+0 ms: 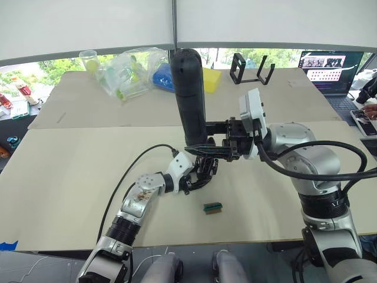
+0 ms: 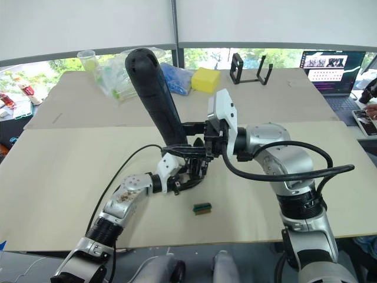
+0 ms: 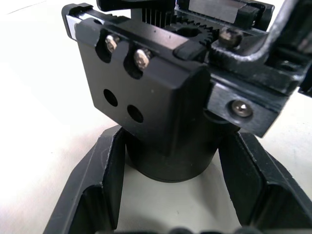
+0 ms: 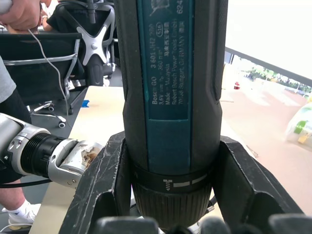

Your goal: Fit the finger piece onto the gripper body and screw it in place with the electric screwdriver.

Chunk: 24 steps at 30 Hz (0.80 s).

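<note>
Soft, even daylight comes through the wide windows (image 1: 277, 56) behind the pale beige tabletop (image 1: 59, 171), leaving faint, diffuse shadows beneath the arms and the small green block (image 1: 212, 207). The white blinds (image 1: 265, 20) above look bright but keep their tone. Both eye views bend straight lines near the edges. In the left wrist view the tabletop washes out nearly white, the black metal gripper body (image 3: 161, 107) is sharp and its screws glint. In the right wrist view the dark blue-black cylindrical electric screwdriver (image 4: 168, 97) has readable print while the background is softer
</note>
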Available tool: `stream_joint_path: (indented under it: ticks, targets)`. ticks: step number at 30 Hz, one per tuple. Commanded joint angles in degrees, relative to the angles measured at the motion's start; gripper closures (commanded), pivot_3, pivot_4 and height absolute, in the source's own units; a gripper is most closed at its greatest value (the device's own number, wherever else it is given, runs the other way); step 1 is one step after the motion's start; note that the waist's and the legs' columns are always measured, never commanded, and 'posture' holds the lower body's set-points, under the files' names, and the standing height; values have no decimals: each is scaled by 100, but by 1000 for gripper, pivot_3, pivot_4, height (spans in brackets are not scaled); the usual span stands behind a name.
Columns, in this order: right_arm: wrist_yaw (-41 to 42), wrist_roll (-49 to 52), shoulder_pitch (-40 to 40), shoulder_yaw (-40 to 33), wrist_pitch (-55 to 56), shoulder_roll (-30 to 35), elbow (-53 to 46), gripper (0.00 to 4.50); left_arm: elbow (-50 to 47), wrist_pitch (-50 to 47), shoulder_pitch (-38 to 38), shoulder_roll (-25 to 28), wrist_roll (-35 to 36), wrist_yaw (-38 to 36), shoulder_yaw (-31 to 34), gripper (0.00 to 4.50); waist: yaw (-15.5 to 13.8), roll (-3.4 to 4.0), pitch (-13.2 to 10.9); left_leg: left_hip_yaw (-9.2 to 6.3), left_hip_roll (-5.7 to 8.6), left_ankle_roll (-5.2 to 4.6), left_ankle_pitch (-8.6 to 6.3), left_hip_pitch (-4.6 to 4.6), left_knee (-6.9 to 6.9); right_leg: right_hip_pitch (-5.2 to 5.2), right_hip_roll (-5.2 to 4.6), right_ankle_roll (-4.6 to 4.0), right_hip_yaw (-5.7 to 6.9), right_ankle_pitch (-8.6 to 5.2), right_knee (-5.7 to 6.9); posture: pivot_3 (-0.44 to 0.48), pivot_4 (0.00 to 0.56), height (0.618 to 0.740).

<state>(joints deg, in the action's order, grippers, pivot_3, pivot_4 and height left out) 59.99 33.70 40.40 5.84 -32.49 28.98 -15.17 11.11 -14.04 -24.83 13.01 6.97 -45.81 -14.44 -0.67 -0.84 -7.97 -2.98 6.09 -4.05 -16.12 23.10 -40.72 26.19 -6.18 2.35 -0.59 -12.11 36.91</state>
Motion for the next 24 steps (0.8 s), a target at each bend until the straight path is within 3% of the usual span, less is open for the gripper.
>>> stream_joint_path:
  ticks: [1, 24]
  targets:
    - [31, 0, 61, -126, 302, -20, -132, 2576, -148, 33, -10, 14, 48, 19, 62, 2208, 0, 0, 0, 0, 0, 0, 0, 0, 0, 0, 0, 0, 0, 0, 0, 0, 150, 737]
    - [137, -76, 33, -94, 476, -47, -80, 2576, -239, 43, 53, 39, 39, 17, 38, 2208, 6, 0, 0, 0, 0, 0, 0, 0, 0, 1, 0, 0, 0, 0, 0, 0, 150, 737]
